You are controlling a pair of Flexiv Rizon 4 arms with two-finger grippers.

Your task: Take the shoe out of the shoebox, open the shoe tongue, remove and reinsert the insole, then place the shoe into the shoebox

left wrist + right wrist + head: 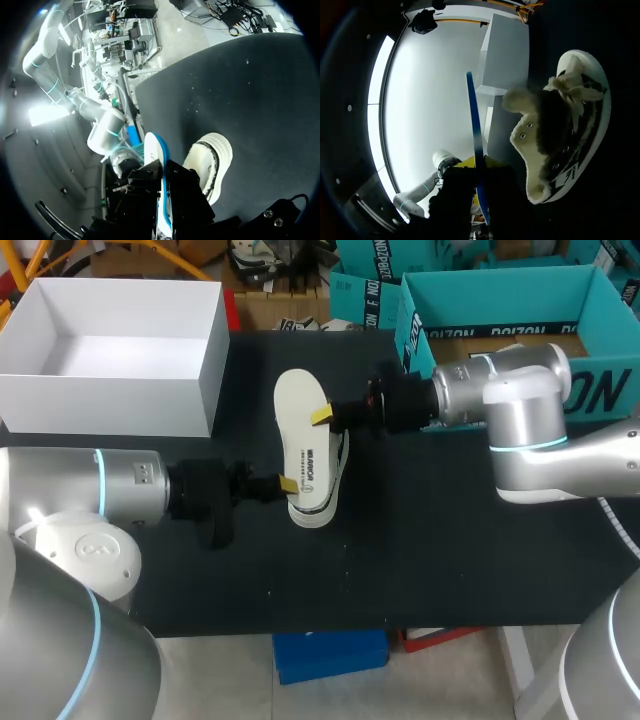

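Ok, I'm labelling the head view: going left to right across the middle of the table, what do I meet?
Along that line: left arm → left gripper → insole → right gripper → right arm.

In the head view the insole (303, 430) hides most of the shoe (314, 515) beneath it (only 1 side strip and 1 end show). The shoebox (100, 400) is cut off at its left corner. In its wrist view the left gripper's (287, 486) yellow tips are hidden behind black housing.
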